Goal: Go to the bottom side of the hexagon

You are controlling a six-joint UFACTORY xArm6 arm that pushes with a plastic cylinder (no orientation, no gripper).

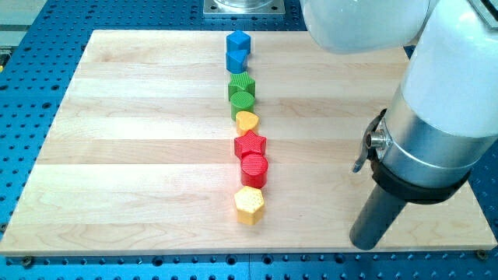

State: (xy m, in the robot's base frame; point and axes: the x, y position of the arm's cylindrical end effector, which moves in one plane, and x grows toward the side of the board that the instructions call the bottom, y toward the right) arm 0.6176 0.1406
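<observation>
A yellow hexagon block lies at the bottom end of a line of blocks down the middle of the wooden board. My tip is the lower end of the dark rod at the view's lower right, well to the right of the hexagon and a little lower than it. Above the hexagon in the line are a red cylinder, a red star, a yellow heart, a green cylinder, a green star, and two blue blocks.
The white and silver arm body fills the view's upper right and hides that part of the board. A blue perforated table surrounds the board. A metal base plate sits at the view's top centre.
</observation>
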